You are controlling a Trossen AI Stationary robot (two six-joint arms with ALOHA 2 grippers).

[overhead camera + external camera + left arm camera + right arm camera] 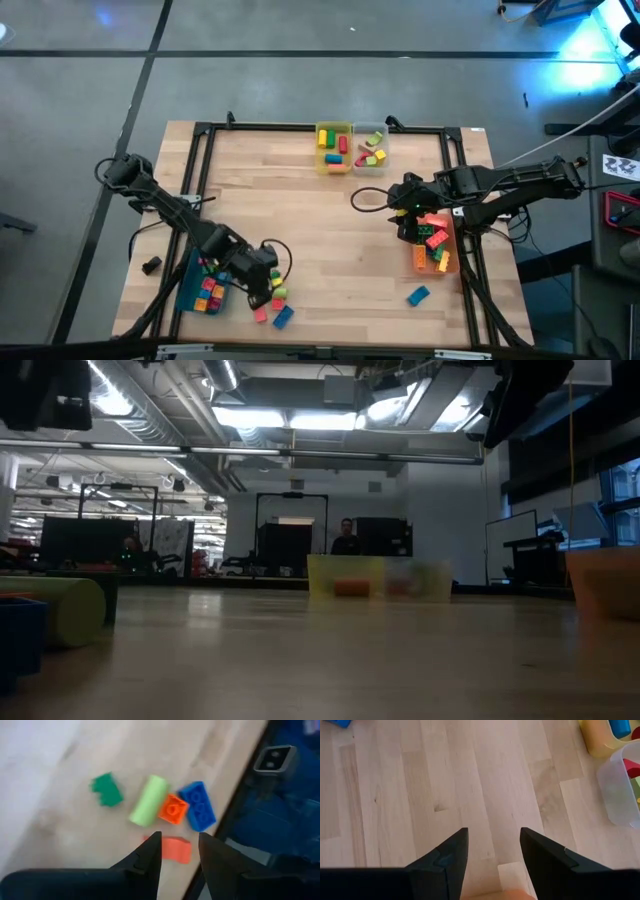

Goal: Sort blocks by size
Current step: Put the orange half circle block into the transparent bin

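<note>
Several blocks lie loose near the table's front left: a green one (106,790), a light green one (148,800), an orange one (173,809), a blue one (198,805) and a red one (176,849). My left gripper (180,845) (264,278) hovers open above them, its fingertips on either side of the red block without touching it. My right gripper (494,845) (405,205) hangs open over bare wood at the far end of the orange bin (437,250), which holds blocks. Another blue block (418,295) lies near the front right.
A teal bin (192,290) with blocks stands left of my left gripper. A yellow bin (333,148) and a clear bin (370,150), both with blocks, stand at the far edge. A black frame (200,170) borders the table. Bare wood spans the middle.
</note>
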